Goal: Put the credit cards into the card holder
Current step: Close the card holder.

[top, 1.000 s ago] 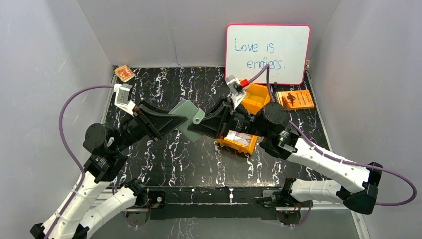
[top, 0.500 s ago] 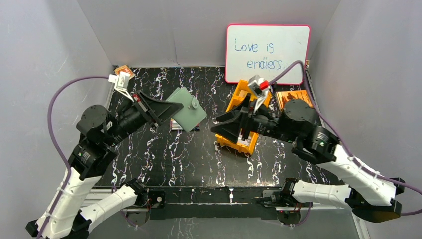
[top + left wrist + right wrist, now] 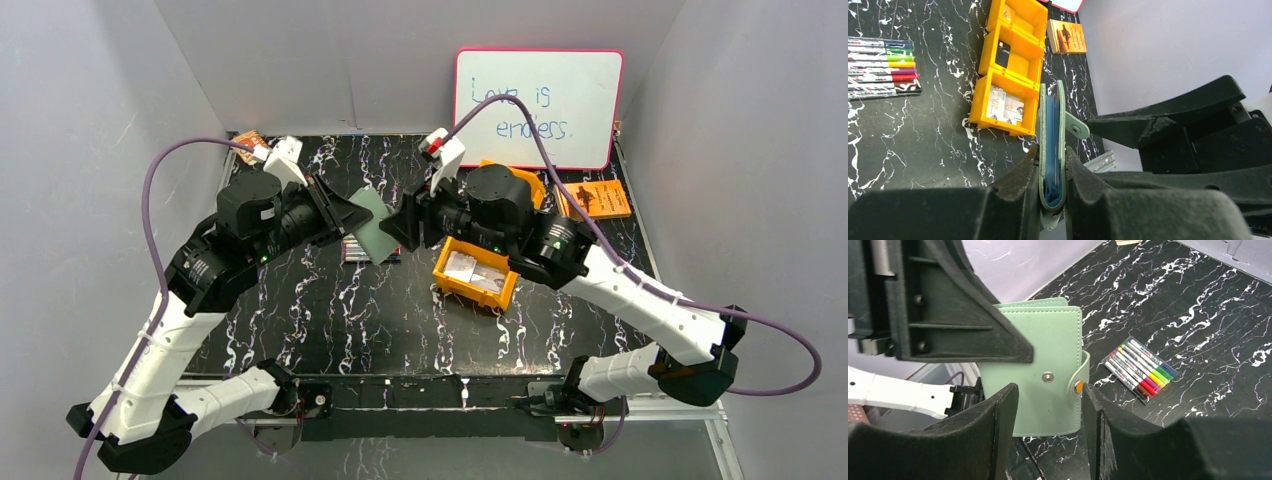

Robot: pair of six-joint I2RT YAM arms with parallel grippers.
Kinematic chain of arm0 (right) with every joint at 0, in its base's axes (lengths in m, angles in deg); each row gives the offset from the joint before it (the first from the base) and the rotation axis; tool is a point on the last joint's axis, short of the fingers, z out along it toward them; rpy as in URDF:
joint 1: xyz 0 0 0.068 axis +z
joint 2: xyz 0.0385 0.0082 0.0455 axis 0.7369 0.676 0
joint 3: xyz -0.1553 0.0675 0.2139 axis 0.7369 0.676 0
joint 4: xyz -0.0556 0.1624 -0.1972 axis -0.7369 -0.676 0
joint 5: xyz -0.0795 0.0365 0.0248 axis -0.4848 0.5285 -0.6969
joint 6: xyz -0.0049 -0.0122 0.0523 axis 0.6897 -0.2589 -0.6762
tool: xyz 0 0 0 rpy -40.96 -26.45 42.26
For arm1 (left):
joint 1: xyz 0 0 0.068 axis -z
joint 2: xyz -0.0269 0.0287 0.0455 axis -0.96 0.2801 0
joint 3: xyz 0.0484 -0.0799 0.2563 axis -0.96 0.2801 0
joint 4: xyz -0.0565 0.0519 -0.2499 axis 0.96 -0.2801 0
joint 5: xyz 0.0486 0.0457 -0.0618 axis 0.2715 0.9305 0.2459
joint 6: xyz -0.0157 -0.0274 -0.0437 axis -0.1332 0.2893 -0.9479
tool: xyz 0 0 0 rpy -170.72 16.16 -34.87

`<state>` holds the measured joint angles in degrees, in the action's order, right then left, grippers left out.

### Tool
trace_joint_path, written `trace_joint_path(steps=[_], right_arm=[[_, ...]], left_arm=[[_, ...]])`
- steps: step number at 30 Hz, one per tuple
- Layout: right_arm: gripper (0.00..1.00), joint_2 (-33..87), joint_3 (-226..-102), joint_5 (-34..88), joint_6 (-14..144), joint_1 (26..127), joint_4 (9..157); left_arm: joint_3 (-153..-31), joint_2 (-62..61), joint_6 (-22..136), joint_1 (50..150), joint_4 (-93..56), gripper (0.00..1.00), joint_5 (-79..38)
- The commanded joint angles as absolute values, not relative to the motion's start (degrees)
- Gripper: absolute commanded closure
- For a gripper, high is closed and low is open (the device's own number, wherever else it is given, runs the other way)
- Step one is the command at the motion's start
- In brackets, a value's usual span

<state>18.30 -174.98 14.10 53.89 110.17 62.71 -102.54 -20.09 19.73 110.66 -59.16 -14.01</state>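
Above black marble (image 3: 330, 310), my left gripper (image 3: 1052, 152) pinches the wallet (image 3: 1052, 125); right gripper (image 3: 1049, 388) gapes at its tab (image 3: 1079, 382). The tab is already unsnapped.

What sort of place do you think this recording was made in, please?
Probably a robotics lab test booth, not a home: plain grey panel walls enclose a black white-veined marble-patterned tabletop, and a pink-framed handwritten whiteboard leans at the back.
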Motion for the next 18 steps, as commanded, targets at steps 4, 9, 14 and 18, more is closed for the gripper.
trace_joint_path(steps=[4, 9, 14, 18], right_arm=[[0.45, 18.5, -180.3, 8.4, 53.2, 110.3, 64.4], [0.54, 18.1, -179.3, 7.2, 53.2, 110.3, 64.8], [0.61, 18.7, -180.1, 7.8, 53.5, 110.2, 63.9], [0.58, 19.8, -180.9, 8.4, 53.5, 110.2, 62.4]], left_arm=[[-106.2, -20.5, 21.3, 110.7, -60.2, 1.0, -13.2], [-105.9, -20.3, 21.7, 110.7, -60.2, 1.0, -13.3], [-106.0, -20.3, 21.9, 110.7, -60.1, 1.0, -13.4], [-105.6, -20.4, 21.9, 110.7, -59.8, 1.0, -13.7]])
